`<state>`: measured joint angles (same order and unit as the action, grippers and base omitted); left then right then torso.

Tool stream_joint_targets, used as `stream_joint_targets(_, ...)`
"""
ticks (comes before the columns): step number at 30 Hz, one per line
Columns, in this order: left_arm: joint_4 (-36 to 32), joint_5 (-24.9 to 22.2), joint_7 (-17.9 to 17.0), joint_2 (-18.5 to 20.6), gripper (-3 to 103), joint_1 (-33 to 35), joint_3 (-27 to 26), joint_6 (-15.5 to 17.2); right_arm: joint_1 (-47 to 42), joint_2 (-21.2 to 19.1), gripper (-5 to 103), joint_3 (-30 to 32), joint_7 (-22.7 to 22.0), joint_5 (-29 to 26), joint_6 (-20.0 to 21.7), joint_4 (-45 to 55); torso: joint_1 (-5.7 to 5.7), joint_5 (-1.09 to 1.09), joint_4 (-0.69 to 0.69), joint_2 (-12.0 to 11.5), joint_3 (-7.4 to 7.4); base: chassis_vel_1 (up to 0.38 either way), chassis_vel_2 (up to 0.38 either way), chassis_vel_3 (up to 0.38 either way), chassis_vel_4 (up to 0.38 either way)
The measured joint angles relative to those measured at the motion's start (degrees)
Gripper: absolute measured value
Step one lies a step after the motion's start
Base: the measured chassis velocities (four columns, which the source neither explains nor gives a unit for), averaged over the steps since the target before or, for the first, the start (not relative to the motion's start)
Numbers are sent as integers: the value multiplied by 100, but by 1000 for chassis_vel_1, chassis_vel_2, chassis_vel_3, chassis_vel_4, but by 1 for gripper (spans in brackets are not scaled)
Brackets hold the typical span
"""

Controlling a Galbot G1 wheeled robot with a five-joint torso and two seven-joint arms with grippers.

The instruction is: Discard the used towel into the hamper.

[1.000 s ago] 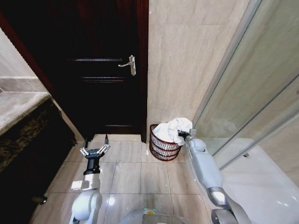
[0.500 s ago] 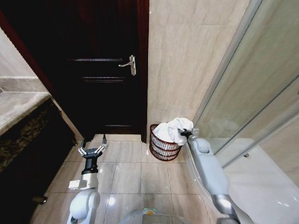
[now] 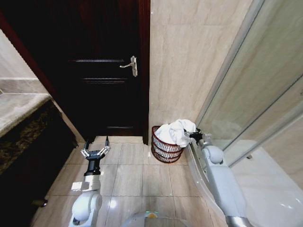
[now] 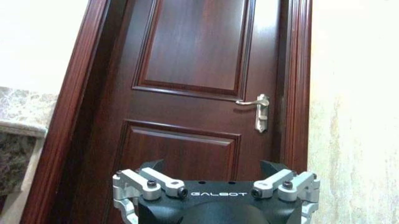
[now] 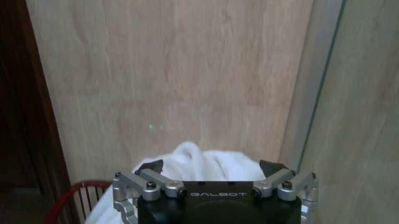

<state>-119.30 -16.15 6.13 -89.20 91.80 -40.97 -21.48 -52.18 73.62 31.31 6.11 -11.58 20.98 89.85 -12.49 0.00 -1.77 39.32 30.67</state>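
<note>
Heaping over the rim of the hamper (image 3: 165, 150), the white towel (image 3: 176, 132) shows us a soft, rumpled mass of folds, spilling toward the side nearest the glass. We see the hamper as a small round basket of dark reddish-brown wire, open-weave, flaring from a narrow base to a wider rim, standing on the floor against the beige stone-look wall (image 3: 189, 61), just beside the door frame. In the right wrist view the towel (image 5: 199, 163) bulges as a pale, plush mound just beyond the gripper body, with a curve of the red wire rim (image 5: 81, 196) showing beside it.

The right gripper (image 3: 195, 135) sits at the towel's edge, beside the hamper's rim. Its jaws look spread in the right wrist view, the two dark fingertips (image 5: 151, 165) standing well apart with towel visible beyond them; we cannot tell whether they touch the cloth.

The left gripper (image 3: 95, 152) hangs low over the pale glossy floor tiles (image 3: 130, 175), well apart from the hamper, its silver-linked jaws splayed open and holding nothing. It faces the dark panelled wooden door (image 4: 193, 93), which carries a curved metal lever handle (image 4: 257, 108).

To the robot's right runs a slanted glass shower panel (image 3: 255, 94) in a slim metal frame.
</note>
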Motion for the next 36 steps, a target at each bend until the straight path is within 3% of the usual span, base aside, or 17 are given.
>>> stream_joint_targets(4, 0, 84, -8, -26, 100, -97, 29, 71, 192, -30, 100, -14, 2, -43, -33, -136, 0, -2, 1, 0, 0, 0, 0, 0, 0)
stream_joint_targets(8, -67, 93, -24, -91, 100, -133, 53, 155, 763, -32, 100, -160, -109, -149, -33, -881, 0, 1, 1, 0, 0, 0, 0, 0, 0)
stream_joint_targets(12, -59, 47, -32, -113, 100, -142, -5, 158, 1257, 104, 100, -292, -253, -168, -122, -1498, 0, 0, 0, 0, 0, 0, 0, 0, 0)
stream_joint_targets(16, -3, -43, -35, -75, 100, -109, -133, 138, 1692, 306, 100, -418, -243, -6, -518, -2140, 0, -1, 0, 0, 1, 0, 0, 0, 0)
stream_joint_targets(22, 30, -126, -35, -27, 100, -146, -240, 133, 1861, 529, 100, -582, -193, 96, -632, -2323, 0, -1, -2, 0, 0, 0, 0, 0, 0)
stream_joint_targets(26, -6, -165, -97, -19, 100, -192, -252, 144, 1267, 562, 100, -476, -268, 225, -1213, -1573, 0, 0, -2, 0, 0, 0, 0, 0, 0)
stream_joint_targets(36, 277, -87, -35, -32, 100, -309, -83, 154, -868, 368, 100, 89, -344, 334, -1574, 580, 1, -1, 2, 1, -1, 0, 0, 0, 0)
